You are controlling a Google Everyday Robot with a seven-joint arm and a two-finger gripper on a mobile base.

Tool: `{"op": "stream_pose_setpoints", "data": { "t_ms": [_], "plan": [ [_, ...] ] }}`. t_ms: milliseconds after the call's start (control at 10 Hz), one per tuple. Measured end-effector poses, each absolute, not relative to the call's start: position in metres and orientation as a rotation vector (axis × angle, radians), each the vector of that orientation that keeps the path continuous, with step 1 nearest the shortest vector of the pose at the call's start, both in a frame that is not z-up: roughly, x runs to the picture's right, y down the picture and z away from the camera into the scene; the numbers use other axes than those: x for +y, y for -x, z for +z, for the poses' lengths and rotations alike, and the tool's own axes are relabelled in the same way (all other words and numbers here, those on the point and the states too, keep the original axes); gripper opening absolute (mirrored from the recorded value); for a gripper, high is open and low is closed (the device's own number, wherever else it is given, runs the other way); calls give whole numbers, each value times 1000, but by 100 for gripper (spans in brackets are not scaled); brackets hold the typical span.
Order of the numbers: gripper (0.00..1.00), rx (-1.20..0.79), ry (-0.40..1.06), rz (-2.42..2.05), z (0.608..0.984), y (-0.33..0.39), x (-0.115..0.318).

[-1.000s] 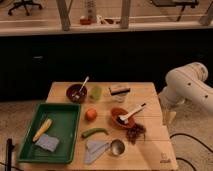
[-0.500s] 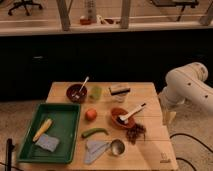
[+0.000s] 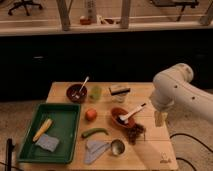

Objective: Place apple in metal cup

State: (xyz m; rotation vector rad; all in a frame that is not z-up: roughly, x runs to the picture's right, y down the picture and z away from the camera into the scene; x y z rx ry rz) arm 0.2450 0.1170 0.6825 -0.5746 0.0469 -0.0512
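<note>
The apple (image 3: 90, 114), small, round and orange-red, lies on the wooden table (image 3: 60, 95) just right of the green tray. The metal cup (image 3: 118, 147), shiny and silver, stands upright near the table's front edge, below and to the right of the apple. My white arm reaches in from the right. Its gripper (image 3: 159, 118) hangs over the table's right edge, open and holding nothing, far to the right of the apple and up and to the right of the cup.
A green tray (image 3: 64, 150) at the left holds a yellow item and a blue-grey sponge. Between apple and cup lies a green pepper (image 3: 95, 132). Nearby are a grey cloth (image 3: 95, 148), dark grapes (image 3: 134, 133), two reddish-brown bowls (image 3: 123, 116) with spoons and a translucent green cup (image 3: 95, 93).
</note>
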Motion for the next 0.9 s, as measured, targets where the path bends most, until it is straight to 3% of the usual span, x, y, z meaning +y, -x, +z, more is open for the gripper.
{"op": "stream_pose_setpoints", "data": {
  "t_ms": [900],
  "plan": [
    [80, 8, 559, -213, 690, -190, 118]
  ]
}}
